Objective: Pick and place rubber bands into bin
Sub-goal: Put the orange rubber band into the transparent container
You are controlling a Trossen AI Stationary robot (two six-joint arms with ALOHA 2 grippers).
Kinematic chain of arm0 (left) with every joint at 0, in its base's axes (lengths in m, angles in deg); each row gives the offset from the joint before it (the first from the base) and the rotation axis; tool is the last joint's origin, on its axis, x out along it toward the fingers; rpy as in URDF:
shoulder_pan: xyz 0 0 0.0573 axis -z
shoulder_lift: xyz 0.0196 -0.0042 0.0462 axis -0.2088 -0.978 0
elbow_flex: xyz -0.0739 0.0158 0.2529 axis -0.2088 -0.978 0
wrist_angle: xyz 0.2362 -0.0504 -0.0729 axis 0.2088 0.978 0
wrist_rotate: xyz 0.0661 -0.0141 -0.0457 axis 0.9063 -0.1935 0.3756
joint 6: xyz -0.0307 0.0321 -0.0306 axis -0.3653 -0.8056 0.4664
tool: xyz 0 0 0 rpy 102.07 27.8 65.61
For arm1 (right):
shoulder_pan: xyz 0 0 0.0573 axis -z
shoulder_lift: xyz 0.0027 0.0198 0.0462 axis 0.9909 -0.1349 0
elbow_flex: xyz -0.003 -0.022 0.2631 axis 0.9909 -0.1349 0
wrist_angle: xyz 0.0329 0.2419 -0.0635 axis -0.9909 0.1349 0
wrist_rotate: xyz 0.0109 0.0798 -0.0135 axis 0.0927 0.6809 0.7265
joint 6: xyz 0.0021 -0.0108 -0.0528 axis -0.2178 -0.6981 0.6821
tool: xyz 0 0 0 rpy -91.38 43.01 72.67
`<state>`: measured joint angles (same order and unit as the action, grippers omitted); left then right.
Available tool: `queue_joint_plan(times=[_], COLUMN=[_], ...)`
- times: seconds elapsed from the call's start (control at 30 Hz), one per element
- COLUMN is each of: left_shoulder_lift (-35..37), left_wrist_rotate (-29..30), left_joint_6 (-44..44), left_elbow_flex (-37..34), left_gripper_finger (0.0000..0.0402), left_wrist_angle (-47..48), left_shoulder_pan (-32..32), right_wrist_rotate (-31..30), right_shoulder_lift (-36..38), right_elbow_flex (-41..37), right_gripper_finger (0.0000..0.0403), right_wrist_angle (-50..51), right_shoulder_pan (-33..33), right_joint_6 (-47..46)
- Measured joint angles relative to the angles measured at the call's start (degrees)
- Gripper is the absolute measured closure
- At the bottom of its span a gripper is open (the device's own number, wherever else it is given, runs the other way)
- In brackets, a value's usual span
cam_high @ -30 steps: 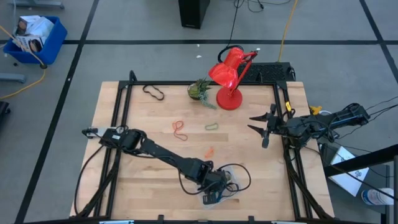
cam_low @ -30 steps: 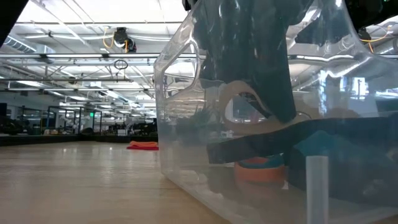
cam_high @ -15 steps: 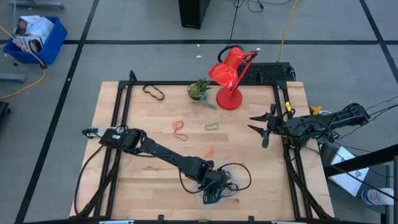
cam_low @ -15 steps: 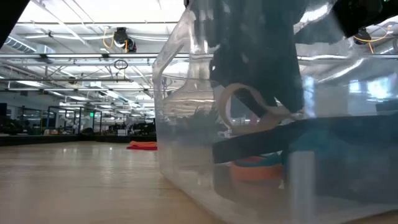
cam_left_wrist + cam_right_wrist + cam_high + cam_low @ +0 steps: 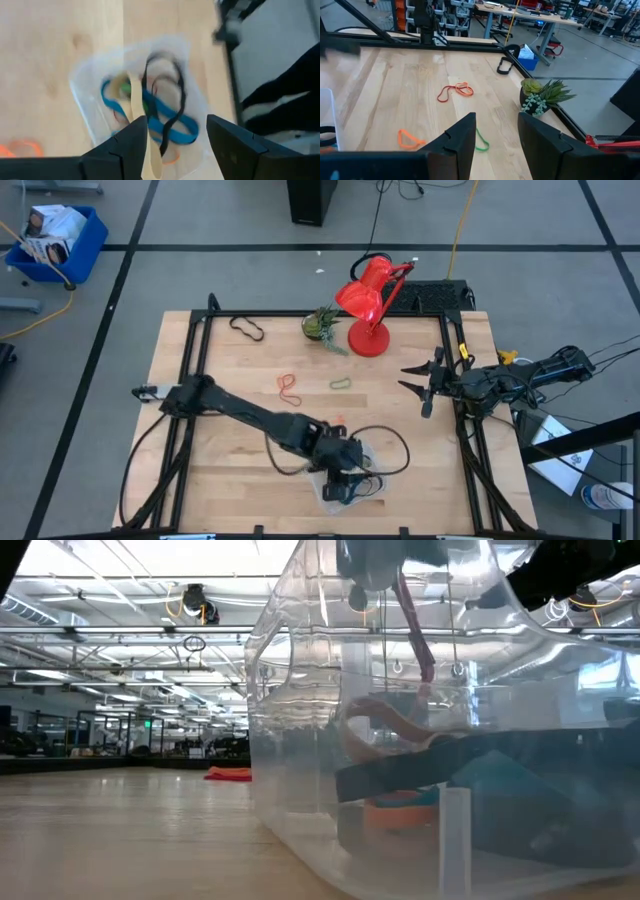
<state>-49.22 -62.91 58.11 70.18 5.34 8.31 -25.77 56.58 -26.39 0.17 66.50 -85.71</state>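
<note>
The left end effector (image 5: 343, 477) is hovering over the bin (image 5: 345, 483) near the worktop's (image 5: 240, 470) front edge, fingers apart, a tan rubber band (image 5: 136, 107) lying below them. Blue and black rubber bands (image 5: 165, 117) are lying inside. The right end effector (image 5: 418, 385) is waiting open at the right edge.

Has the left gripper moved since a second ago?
Yes. The left gripper has lifted out of the small clear plastic bin; against the fixed orange rubber band, its arm has swung nearer.
</note>
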Motion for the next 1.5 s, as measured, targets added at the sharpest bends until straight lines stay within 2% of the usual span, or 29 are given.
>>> queue_joint_plan(times=[0.2,0.37,0.53,0.7,0.8,0.87,0.97,1.13,1.5], left_shoulder_lift=[8.2,13.7,16.2,16.7,16.4,15.7,13.5,8.8,-3.3], left_wrist_rotate=[0.5,2.5,4.5,6.4,7.1,10.0,11.2,9.0,9.1], left_joint_6=[-1.2,-5.7,-11.9,-7.6,-0.5,2.8,3.5,1.9,11.8], left_elbow_flex=[0.0,0.1,0.1,0.1,0.1,0.1,0.0,0.0,0.0], left_gripper_finger=[0.0190,0.0190,0.0190,0.0190,0.0190,0.0190,0.0190,0.0190,0.0190], left_wrist_angle=[0.1,-4.0,-6.4,-2.9,2.5,5.6,9.4,9.5,10.4], left_shoulder_pan=[-1.6,-2.5,-3.1,-5.2,-7.5,-9.1,-10.8,-12.2,-15.9], right_wrist_rotate=[0.0,0.0,0.0,-0.1,-0.2,-0.2,-0.2,-0.2,-0.3], right_shoulder_lift=[0.0,0.0,0.0,0.0,0.1,0.1,0.0,0.0,0.0], right_elbow_flex=[0.0,0.0,0.0,0.0,0.0,0.0,0.0,0.0,0.0], right_gripper_finger=[0.0259,0.0259,0.0259,0.0259,0.0259,0.0259,0.0259,0.0259,0.0259], right_wrist_angle=[-0.2,-0.1,-0.1,0.0,0.0,0.0,-0.1,-0.1,0.0], right_shoulder_pan=[0.0,0.0,0.0,0.0,0.0,0.0,0.0,0.0,0.0], right_joint_6=[0.0,1.1,1.8,1.8,1.9,2.4,3.2,3.3,3.3])
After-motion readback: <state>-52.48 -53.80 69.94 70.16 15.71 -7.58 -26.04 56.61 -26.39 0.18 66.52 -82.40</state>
